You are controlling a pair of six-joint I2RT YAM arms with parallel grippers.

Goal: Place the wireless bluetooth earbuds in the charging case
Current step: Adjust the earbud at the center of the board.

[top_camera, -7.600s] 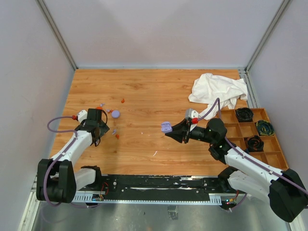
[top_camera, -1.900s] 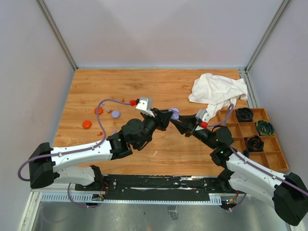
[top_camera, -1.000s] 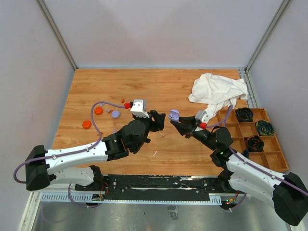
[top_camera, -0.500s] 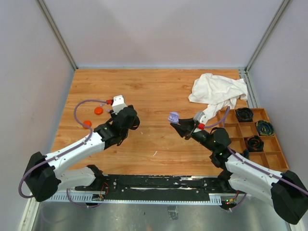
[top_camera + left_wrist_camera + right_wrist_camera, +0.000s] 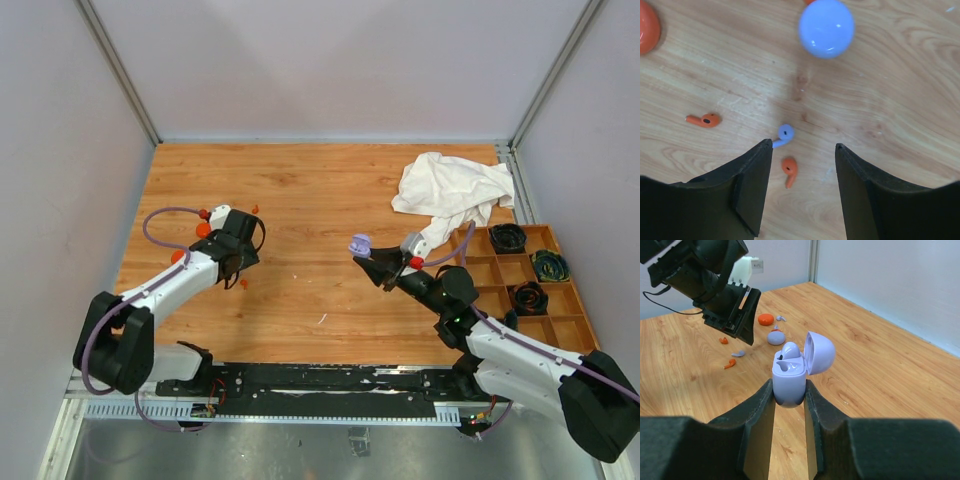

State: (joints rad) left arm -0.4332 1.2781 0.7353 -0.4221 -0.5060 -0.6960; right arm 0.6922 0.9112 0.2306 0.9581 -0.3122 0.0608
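Bearing first: the lavender earbud [image 5: 785,133] lies on the wooden table [image 5: 900,100] just ahead of my left gripper [image 5: 801,148]. It sits inside the span of the fingers but off-centre, close to the one on the left of the wrist view. Its long axis runs diagonally, the rounded head away from me and the stem slanting back until it almost meets that finger's edge. My left jaws are spread wide and hold nothing.

My left arm is the near one. My right gripper [image 5: 789,386] is well apart across the table and clamped on the charging case [image 5: 789,375]. The lid is up, and one lavender earbud appears to be seated inside already.

The wood is flat and smooth, so I judge the bud could skid if a finger nudges its stem. Room is tight. An orange-red earbud [image 5: 788,169] lies just beside the lavender one, nearer me between the fingers, and could get caught in the same pinch. The lavender disc [image 5: 826,27] ahead is well apart.
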